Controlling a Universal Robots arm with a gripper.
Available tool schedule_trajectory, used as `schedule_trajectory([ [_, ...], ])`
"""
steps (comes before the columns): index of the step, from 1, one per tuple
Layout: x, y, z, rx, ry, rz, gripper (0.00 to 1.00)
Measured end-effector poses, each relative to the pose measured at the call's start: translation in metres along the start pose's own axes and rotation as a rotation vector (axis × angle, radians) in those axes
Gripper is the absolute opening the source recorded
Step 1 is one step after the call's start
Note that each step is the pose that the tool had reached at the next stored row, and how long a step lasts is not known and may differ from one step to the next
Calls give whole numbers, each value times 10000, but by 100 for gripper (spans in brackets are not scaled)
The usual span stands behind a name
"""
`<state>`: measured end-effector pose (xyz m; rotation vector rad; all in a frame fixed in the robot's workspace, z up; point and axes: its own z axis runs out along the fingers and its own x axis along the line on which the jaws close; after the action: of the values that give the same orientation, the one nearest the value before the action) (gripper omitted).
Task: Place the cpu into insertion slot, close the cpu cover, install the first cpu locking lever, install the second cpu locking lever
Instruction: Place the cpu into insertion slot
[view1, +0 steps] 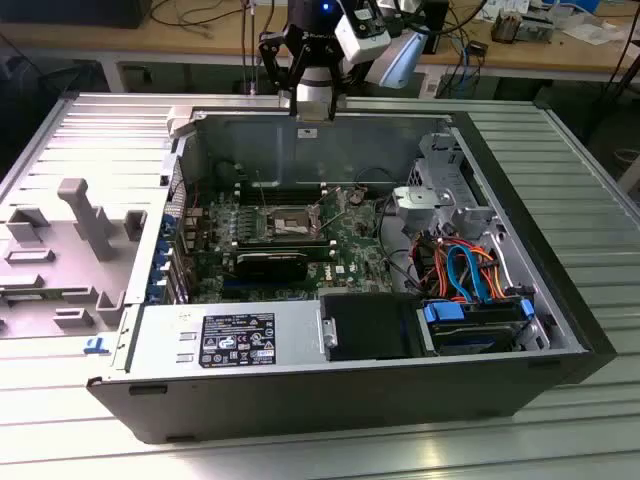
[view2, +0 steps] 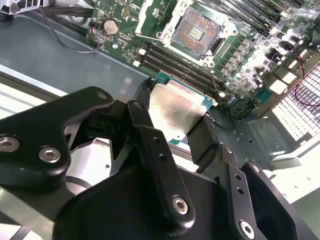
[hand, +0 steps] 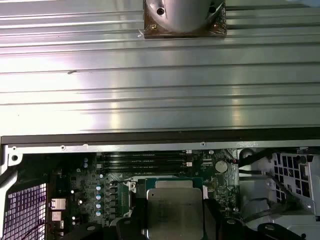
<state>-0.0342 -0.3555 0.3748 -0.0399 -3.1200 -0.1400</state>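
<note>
**DESK:** What does the shot show?

**OPERATOR:** My gripper (view2: 176, 112) hangs over the far side of the open computer case (view1: 350, 395). Its two fingers (view2: 202, 140) are clamped on opposite edges of the cpu (view2: 172, 102), silvery top facing the wrist. I judge the edge grip keeps the chip level and its underside untouched.

**DESK:** And the socket?

**OPERATOR:** The insertion slot (view2: 197, 30) sits on the green motherboard (view1: 350, 258), nearer than the chip and well apart from it. Its dark centre is bare, with nothing seated. My count is one chip, one slot, one gripper and two fingers.
</note>
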Motion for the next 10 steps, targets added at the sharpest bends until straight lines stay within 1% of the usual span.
schedule_trajectory([
  [2, 1, 0, 0, -1, 0, 1, 55],
  [6, 43, -6, 2, 0, 0, 1, 55],
  [10, 50, -19, 11, 2, 1, 0, 55],
])
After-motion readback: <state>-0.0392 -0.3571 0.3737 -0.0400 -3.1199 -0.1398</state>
